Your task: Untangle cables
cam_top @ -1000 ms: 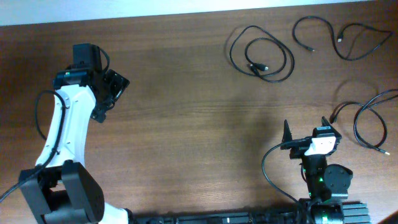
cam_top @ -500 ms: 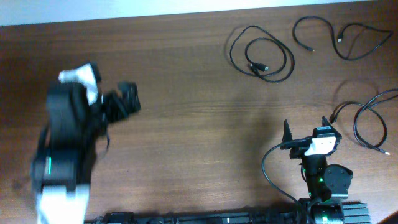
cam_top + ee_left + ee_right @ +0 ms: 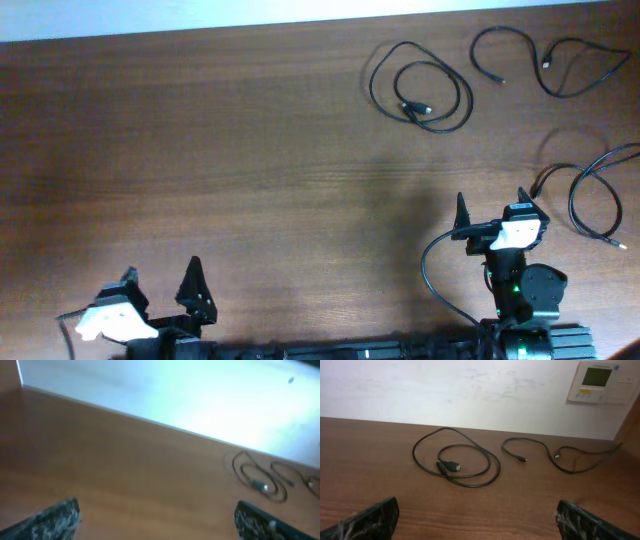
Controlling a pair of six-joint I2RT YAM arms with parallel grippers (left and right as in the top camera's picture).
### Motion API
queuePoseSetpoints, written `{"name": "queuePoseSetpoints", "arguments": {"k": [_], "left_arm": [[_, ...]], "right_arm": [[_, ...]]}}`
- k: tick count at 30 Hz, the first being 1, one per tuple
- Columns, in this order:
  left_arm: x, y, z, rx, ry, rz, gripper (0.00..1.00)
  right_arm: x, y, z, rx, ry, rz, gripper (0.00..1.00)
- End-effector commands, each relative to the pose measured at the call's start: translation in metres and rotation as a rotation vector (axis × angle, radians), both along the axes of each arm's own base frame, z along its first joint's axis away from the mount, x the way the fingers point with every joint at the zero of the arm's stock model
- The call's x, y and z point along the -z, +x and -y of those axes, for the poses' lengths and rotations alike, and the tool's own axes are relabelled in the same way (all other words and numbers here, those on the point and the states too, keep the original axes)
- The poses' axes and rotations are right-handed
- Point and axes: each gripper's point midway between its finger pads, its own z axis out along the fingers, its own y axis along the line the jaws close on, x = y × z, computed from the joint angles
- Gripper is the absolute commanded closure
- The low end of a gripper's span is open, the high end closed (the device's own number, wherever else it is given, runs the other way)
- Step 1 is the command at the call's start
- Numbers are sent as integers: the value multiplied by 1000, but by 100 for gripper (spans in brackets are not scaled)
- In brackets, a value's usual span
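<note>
Three black cables lie apart on the wooden table. A coiled cable (image 3: pixel 420 92) lies at the back middle right; it also shows in the right wrist view (image 3: pixel 455 460) and, blurred, in the left wrist view (image 3: pixel 257 477). A second cable (image 3: pixel 545 62) lies at the back right, also in the right wrist view (image 3: pixel 560 455). A third cable (image 3: pixel 595 195) lies at the right edge. My left gripper (image 3: pixel 162 288) is open and empty at the front left edge. My right gripper (image 3: pixel 492 203) is open and empty at the front right, well short of the two back cables.
The white wall runs behind the table's far edge (image 3: pixel 470 427). A wall thermostat panel (image 3: pixel 600 382) hangs at the back right. A thick black arm wire (image 3: pixel 435 270) loops beside the right arm's base.
The left arm has swung back from the table's left middle to the front left edge. The right arm and the cables have not moved.
</note>
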Motion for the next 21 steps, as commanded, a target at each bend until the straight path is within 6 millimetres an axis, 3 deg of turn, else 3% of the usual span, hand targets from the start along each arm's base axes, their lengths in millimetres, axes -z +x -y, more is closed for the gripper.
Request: {"name": "queuePoseSetpoints", "arguments": {"k": [1, 2, 7, 12, 15, 21], "left_arm": [[17, 31, -2, 1, 117, 66, 1], [23, 47, -1, 6, 160, 108, 1], [70, 92, 1, -6, 167, 199, 1], [118, 105, 3, 4, 184, 160, 2], [122, 104, 12, 93, 322, 154, 2], [122, 104, 10, 81, 323, 152, 1]], "right_arm": [[3, 0, 3, 16, 5, -2, 1], [2, 0, 3, 16, 5, -1, 1], [3, 0, 3, 16, 5, -2, 2], [2, 0, 3, 16, 5, -1, 2], [3, 0, 3, 16, 5, -2, 2], [3, 0, 3, 16, 5, -2, 2]]}}
